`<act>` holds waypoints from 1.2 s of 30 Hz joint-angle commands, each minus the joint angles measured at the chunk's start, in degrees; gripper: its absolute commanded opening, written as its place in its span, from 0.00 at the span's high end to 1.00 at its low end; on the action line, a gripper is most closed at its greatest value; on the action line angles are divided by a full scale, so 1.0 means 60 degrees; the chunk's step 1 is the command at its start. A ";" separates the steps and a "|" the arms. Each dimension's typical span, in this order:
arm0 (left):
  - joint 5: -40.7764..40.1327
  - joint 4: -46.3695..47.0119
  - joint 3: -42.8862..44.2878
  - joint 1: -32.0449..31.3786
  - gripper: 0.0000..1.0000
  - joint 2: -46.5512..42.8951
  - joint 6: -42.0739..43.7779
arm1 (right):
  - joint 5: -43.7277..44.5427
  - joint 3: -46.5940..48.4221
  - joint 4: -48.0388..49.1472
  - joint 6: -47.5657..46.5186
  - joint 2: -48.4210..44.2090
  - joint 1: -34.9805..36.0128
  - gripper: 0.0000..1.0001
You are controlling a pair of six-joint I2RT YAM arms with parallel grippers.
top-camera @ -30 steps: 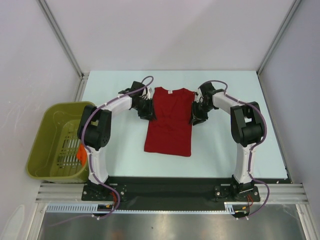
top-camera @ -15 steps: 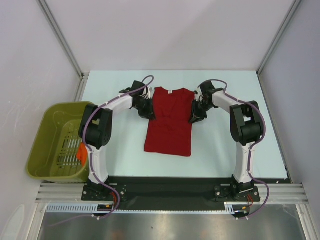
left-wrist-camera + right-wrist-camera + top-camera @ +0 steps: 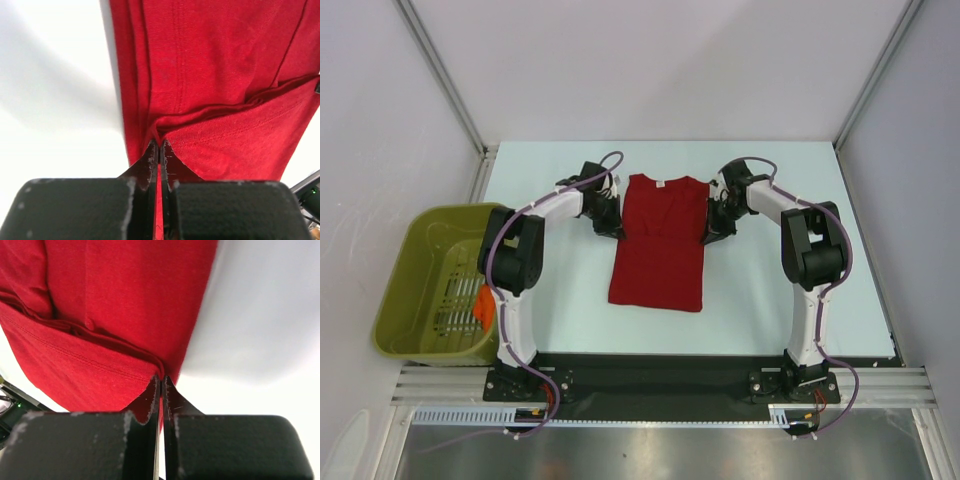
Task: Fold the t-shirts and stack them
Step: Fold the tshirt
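A dark red t-shirt (image 3: 658, 245) lies flat on the table, neck and white label at the far end, its sleeves folded in. My left gripper (image 3: 617, 229) is shut on the shirt's left edge near the folded sleeve; the left wrist view shows red cloth (image 3: 215, 75) pinched between the shut jaws. My right gripper (image 3: 706, 236) is shut on the shirt's right edge, and in the right wrist view the red cloth (image 3: 110, 305) is nipped at the jaw tips.
An olive-green plastic basket (image 3: 412, 262) stands off the table's left edge with something orange (image 3: 482, 306) inside. The pale table (image 3: 790, 190) stretches right of the shirt; white walls close in the back and sides.
Both grippers have closed onto the shirt's side edges and drawn slightly outward. The shirt has stayed in place.
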 commanded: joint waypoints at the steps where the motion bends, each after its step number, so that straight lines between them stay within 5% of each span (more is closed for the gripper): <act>1: -0.0390 -0.0008 0.0424 0.0186 1.00 0.0036 -0.0043 | 0.0338 0.0287 -0.0114 0.0021 0.0082 -0.0074 1.00; 5: -0.0361 -0.0154 0.0643 0.0216 0.99 0.0167 0.0074 | 0.0193 0.0287 -0.0012 0.0021 0.0126 -0.0088 1.00; 8: -0.0419 -0.0330 0.0878 0.0216 0.83 0.0241 0.0221 | 0.0104 0.0448 -0.0084 -0.0008 0.0316 -0.0103 1.00; 15: -0.1766 -0.0944 0.0996 0.0216 0.51 -0.0445 0.0557 | 0.1199 0.0551 -0.0494 -0.0257 0.0126 -0.0176 0.71; 23: -0.1825 -0.0316 -0.1199 0.0055 0.55 -0.2905 0.0294 | 0.3805 0.0347 -0.1271 -0.1135 -0.1714 0.0130 0.65; 29: -0.1152 0.0400 -0.3703 -0.0516 0.59 -0.5040 -0.0978 | 0.4191 -0.0560 -0.1111 -0.0889 -0.3534 0.1082 0.60; 32: -0.1035 0.1133 -0.5051 -0.0838 0.59 -0.6242 -0.1915 | 0.4206 -0.1613 -0.0615 -0.0246 -0.4938 0.1448 0.47; 34: -0.0903 0.1675 -0.5887 -0.0985 0.60 -0.6729 -0.2604 | 0.4426 -0.2725 0.0144 0.0136 -0.6256 0.1581 0.01; 36: -0.0888 0.2055 -0.6573 -0.1073 0.60 -0.7386 -0.3232 | 0.3171 -0.3619 0.0908 0.1086 -0.6990 0.1086 0.00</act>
